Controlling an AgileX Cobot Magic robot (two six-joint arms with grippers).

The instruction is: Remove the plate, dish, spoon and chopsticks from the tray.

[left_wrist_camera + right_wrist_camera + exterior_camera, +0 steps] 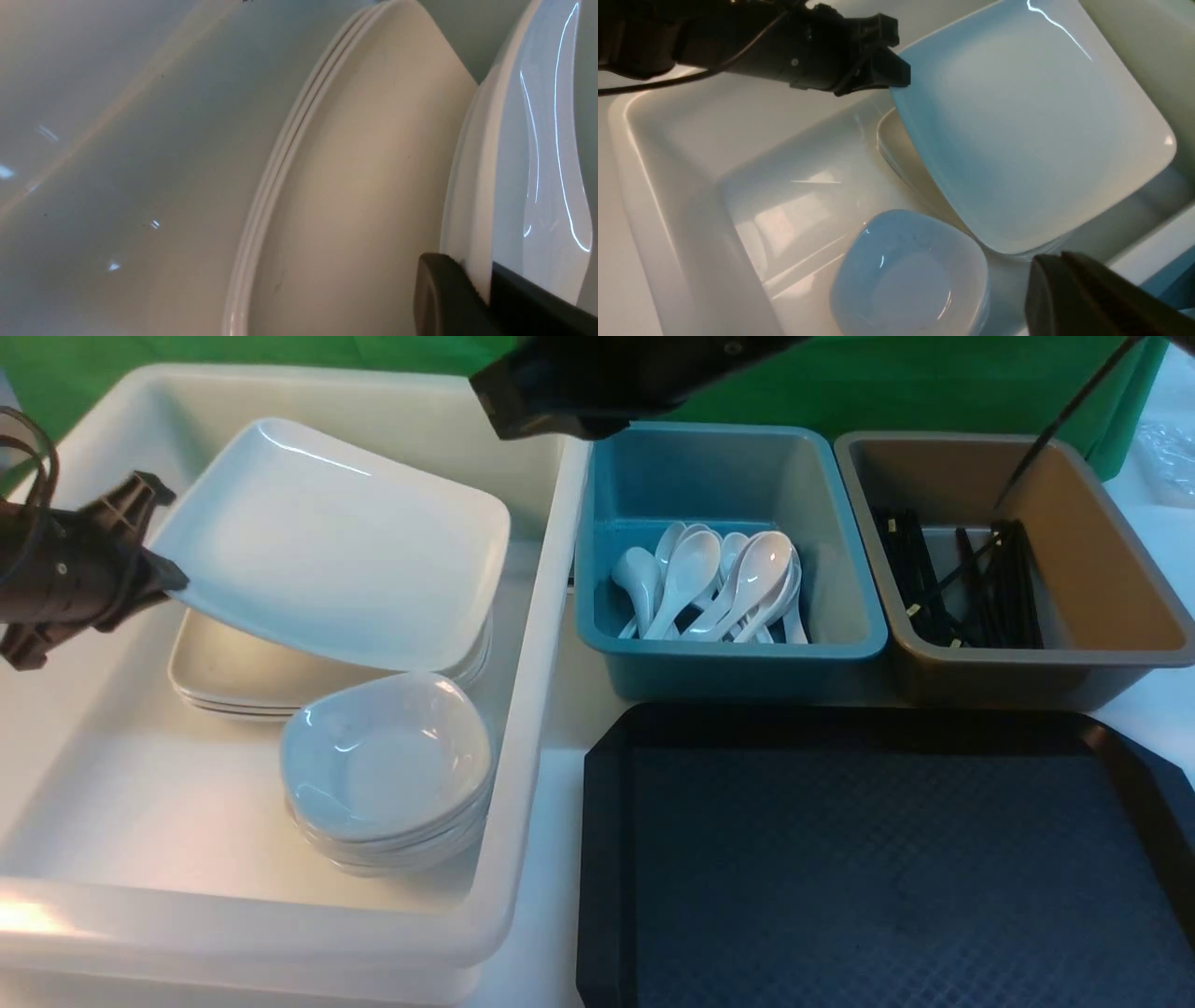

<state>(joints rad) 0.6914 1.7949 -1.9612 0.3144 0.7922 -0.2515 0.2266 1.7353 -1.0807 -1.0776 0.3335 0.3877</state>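
The left gripper point(161, 555) is pinched narrow on the left corner of the plate point(336, 541), holding it tilted over the stack of plates point(224, 677) at the white bin's point(56, 933) far side. A pile of dishes point(387, 765) sits toward the bin's near right corner. The right gripper point(1057, 261), jaws pressed together on nothing, hangs over the bin's right side. The tray point(887, 859) lies at the bench's point(551, 728) near right.
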